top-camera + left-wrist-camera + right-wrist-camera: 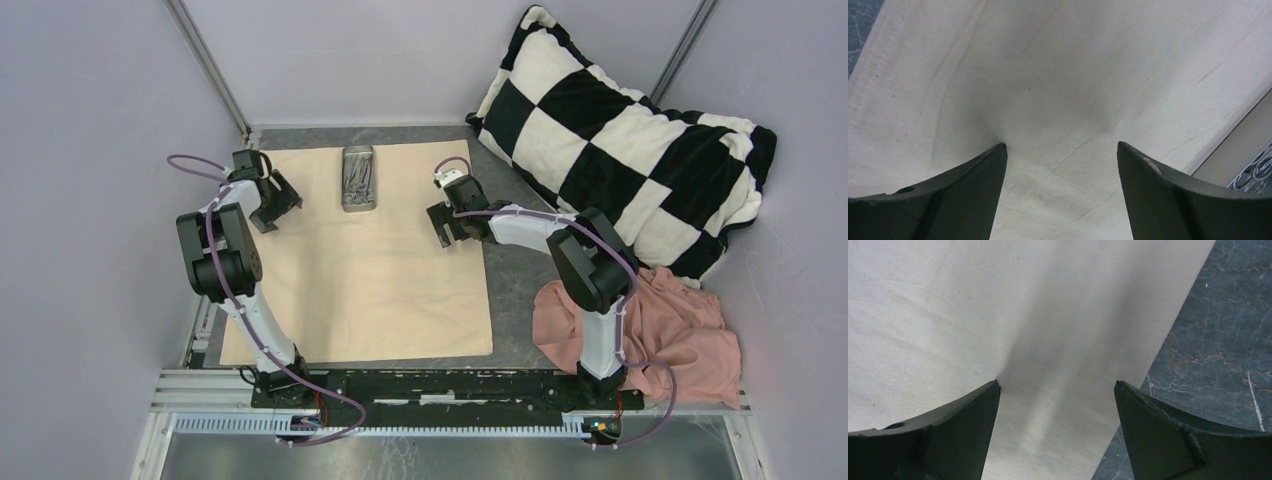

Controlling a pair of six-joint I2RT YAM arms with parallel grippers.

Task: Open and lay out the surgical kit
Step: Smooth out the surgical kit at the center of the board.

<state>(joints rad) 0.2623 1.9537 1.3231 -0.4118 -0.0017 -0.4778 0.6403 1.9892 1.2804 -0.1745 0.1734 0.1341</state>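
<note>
The beige cloth wrap lies spread flat on the tabletop; the grey tray sits near its far edge, between the two pincers. The left pincer and right pincer hang spread over the cloth, holding nothing. The instruments in the tray are too small to tell apart from above
</note>
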